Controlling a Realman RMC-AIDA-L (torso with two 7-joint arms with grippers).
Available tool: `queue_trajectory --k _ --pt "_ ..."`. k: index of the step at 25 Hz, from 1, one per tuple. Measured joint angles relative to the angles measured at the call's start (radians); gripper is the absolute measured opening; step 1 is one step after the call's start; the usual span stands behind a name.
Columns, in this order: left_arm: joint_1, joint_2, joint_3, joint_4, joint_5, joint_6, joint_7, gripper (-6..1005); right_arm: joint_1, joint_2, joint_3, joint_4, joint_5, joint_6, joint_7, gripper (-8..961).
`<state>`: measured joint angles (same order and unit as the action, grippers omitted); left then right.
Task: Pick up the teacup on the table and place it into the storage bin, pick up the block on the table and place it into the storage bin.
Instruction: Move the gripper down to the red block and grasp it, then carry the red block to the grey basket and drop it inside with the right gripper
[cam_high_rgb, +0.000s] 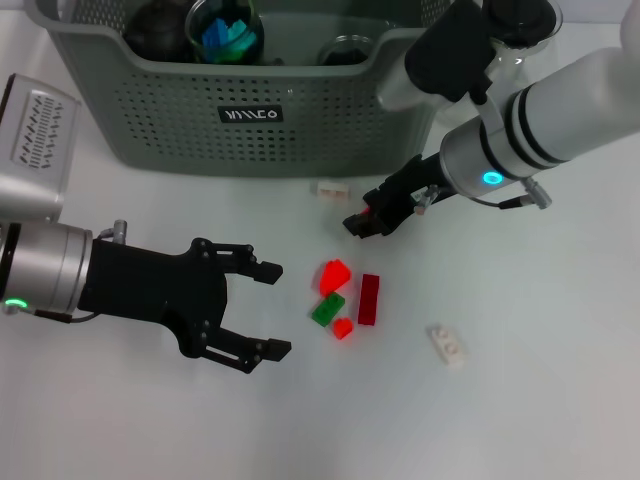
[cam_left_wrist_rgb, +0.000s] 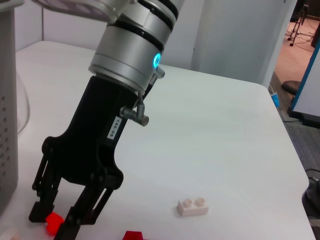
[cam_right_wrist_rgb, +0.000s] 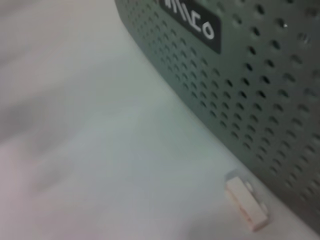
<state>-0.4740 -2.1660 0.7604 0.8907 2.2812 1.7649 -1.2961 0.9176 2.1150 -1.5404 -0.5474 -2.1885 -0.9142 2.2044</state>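
Note:
The grey-green storage bin (cam_high_rgb: 150, 120) stands at the back; its wall (cam_right_wrist_rgb: 260, 75) fills the right wrist view. Two glass cups (cam_high_rgb: 225, 35) (cam_high_rgb: 350, 50) lie inside it, and I cannot tell which one is the teacup. Loose blocks lie mid-table: a red wedge (cam_high_rgb: 335, 272), a green one (cam_high_rgb: 327, 309), a small red one (cam_high_rgb: 343, 327) and a dark red bar (cam_high_rgb: 369, 298). My left gripper (cam_high_rgb: 272, 310) is open and empty just left of this cluster. My right gripper (cam_high_rgb: 358, 225) hangs just above the table beyond the cluster with its fingers (cam_left_wrist_rgb: 37, 212) apart, holding nothing.
A white block (cam_high_rgb: 330, 188) lies against the bin's front wall, also seen in the right wrist view (cam_right_wrist_rgb: 246, 205). Another white block (cam_high_rgb: 447, 345) lies right of the cluster (cam_left_wrist_rgb: 192, 206). A clear glass teapot (cam_high_rgb: 520, 40) stands at the bin's right end.

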Motion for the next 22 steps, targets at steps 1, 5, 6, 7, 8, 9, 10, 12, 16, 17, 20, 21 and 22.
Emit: queue_trajectory --k 1,5,6,7,8,9,10,12,16,17,20,21,22 --pt "0.000 0.000 0.000 0.000 0.000 0.000 0.000 890 0.000 0.000 -0.010 0.002 0.007 0.005 0.000 483" --pt "0.000 0.000 0.001 -0.003 0.000 0.000 0.000 890 0.001 0.000 -0.040 0.003 0.015 0.015 0.000 445" --pt "0.000 0.000 0.000 -0.004 0.000 0.000 0.000 890 0.001 0.000 -0.046 0.003 0.015 0.017 0.000 436" --pt "0.000 0.000 0.001 -0.005 0.000 0.000 0.000 890 0.001 0.000 -0.056 0.003 0.016 0.023 0.000 426" --pt "0.000 0.000 0.001 -0.007 0.000 0.000 0.000 890 0.001 0.000 -0.066 0.000 0.017 0.027 0.000 385" --pt "-0.001 0.000 0.000 -0.010 0.000 -0.001 0.000 889 -0.001 0.000 -0.074 -0.003 0.018 0.029 0.000 345" --pt "-0.001 0.000 0.000 -0.010 0.000 -0.001 0.000 889 -0.002 0.000 -0.082 -0.007 0.018 0.030 0.000 304" --pt "-0.002 0.000 -0.002 -0.011 0.000 -0.001 0.000 889 -0.004 0.000 -0.089 -0.012 0.018 0.030 0.000 223" --pt "-0.002 0.000 -0.006 -0.011 0.000 0.002 -0.001 889 -0.014 -0.004 -0.090 -0.037 0.017 0.008 0.000 217" --pt "-0.002 0.001 -0.006 -0.011 0.000 0.002 -0.001 889 -0.022 -0.006 -0.085 -0.058 0.017 -0.006 0.000 216" --pt "-0.001 0.001 0.000 -0.008 0.028 -0.001 -0.002 889 -0.053 -0.013 -0.063 -0.130 0.017 -0.073 0.000 216" --pt "-0.002 0.001 0.000 -0.007 0.044 -0.004 -0.003 889 -0.063 -0.015 -0.053 -0.155 0.016 -0.100 0.000 216" --pt "-0.003 0.000 -0.001 -0.006 0.058 -0.007 -0.004 889 -0.075 -0.018 -0.031 -0.188 0.013 -0.139 0.000 216"
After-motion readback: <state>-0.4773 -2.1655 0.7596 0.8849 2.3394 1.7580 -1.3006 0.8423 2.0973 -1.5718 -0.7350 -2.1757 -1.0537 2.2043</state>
